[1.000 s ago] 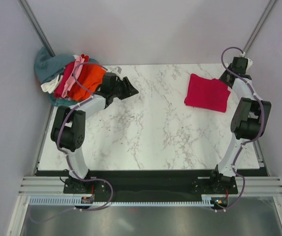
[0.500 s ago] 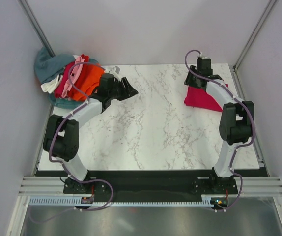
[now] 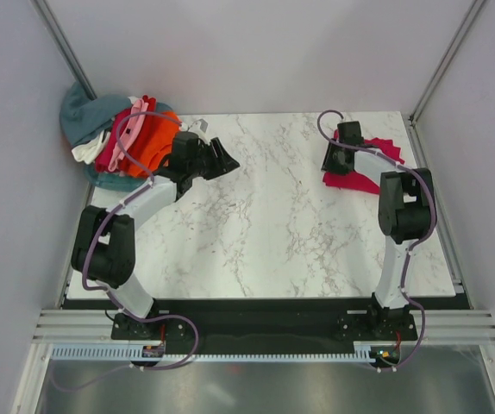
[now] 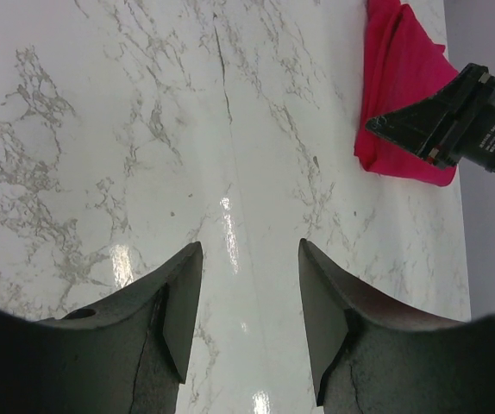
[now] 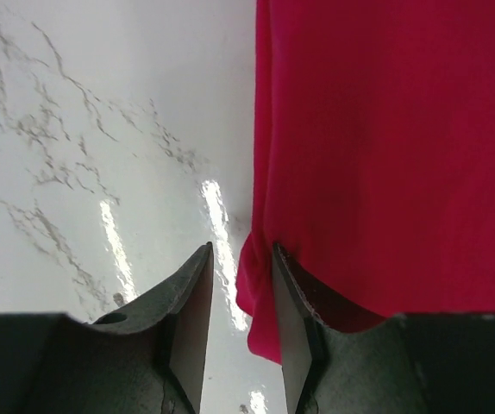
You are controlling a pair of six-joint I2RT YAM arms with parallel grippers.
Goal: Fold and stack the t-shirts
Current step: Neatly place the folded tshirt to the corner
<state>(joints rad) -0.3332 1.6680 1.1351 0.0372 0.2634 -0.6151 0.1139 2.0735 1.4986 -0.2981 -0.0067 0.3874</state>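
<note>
Top view, worktop point(image 3: 265, 233): white marble pattern, with your two arms reaching up it from the near edge.
Top view, pile of t-shirts point(image 3: 122, 142): loosely heaped at the far left corner and partly past the worktop's edge. Orange is on top, red and pink lie beside it, white is at the left and teal-grey underneath.
Top view, left fingers point(image 3: 223, 159): just right of the pile, over bare marble, pointing right and touching no cloth.
Top view, crimson t-shirt point(image 3: 355, 182): folded flat near the far right corner, well apart from the pile.
Top view, right fingers point(image 3: 334, 162): at the crimson t-shirt's left edge, with your right arm lying across the cloth.
Left wrist view, left fingers point(image 4: 187, 285): apart, holding nothing. Only worktop point(image 4: 101, 103) shows in the gap.
Left wrist view, crimson t-shirt point(image 4: 403, 78): at the upper right, with the black right fingers point(image 4: 411, 121) over its edge.
Right wrist view, right fingers point(image 5: 197, 293): apart with a narrow gap, straddling the cloth's edge. You can see a strip of worktop point(image 5: 75, 103) between one finger and the cloth, so nothing is clamped.
Right wrist view, crimson t-shirt point(image 5: 385, 147): smooth and filling the right half, its left edge running down into the gap.
</note>
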